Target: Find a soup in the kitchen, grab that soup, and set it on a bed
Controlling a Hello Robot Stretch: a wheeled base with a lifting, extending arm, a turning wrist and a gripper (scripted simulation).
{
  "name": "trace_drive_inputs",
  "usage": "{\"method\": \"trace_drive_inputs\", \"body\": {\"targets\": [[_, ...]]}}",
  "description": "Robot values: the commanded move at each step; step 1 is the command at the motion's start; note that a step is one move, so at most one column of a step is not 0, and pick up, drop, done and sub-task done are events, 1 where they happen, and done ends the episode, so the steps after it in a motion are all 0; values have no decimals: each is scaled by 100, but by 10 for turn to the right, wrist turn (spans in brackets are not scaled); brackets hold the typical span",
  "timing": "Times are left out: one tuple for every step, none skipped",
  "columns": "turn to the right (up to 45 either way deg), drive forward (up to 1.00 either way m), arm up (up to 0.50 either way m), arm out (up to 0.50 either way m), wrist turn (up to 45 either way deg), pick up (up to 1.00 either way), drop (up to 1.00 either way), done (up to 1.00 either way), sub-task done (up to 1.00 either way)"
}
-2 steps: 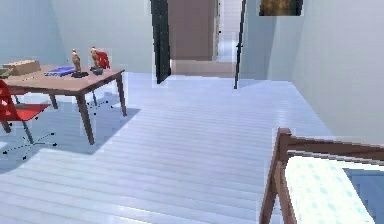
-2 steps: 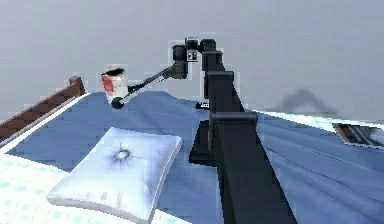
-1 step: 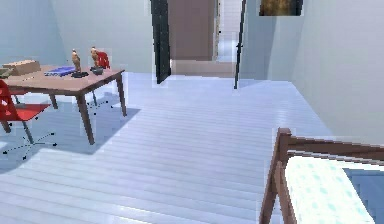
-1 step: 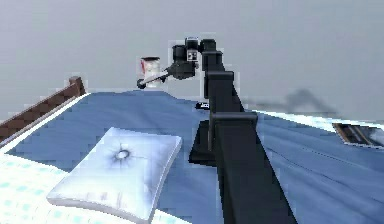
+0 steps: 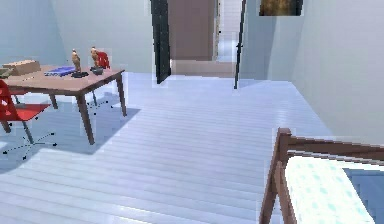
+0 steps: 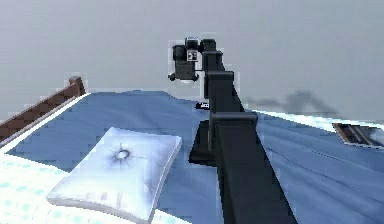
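A bed (image 6: 120,115) with a blue blanket spreads across the arm side view, and a white pillow (image 6: 120,170) lies on its near part. The dark arm (image 6: 235,150) reaches out over the bed. At its far end the gripper (image 6: 182,68) shows as a small dark body left of the white marker squares, with the grey wall behind it. Its far end is too small to make out, so I cannot tell whether it holds anything. In the forward view the bed's corner (image 5: 325,185) and its wooden post (image 5: 275,175) stand at the lower right.
A wooden table (image 5: 70,85) with small figures and a box stands at the forward view's left, with a red chair (image 5: 15,110) beside it. A dark open door (image 5: 160,40) and a doorway (image 5: 200,35) lie ahead. Pale floor (image 5: 190,130) stretches between. A wooden headboard (image 6: 40,110) edges the bed.
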Motion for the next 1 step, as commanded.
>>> {"method": "trace_drive_inputs", "body": {"targets": [[0, 0, -2, 0, 0, 0, 0, 0, 0]]}}
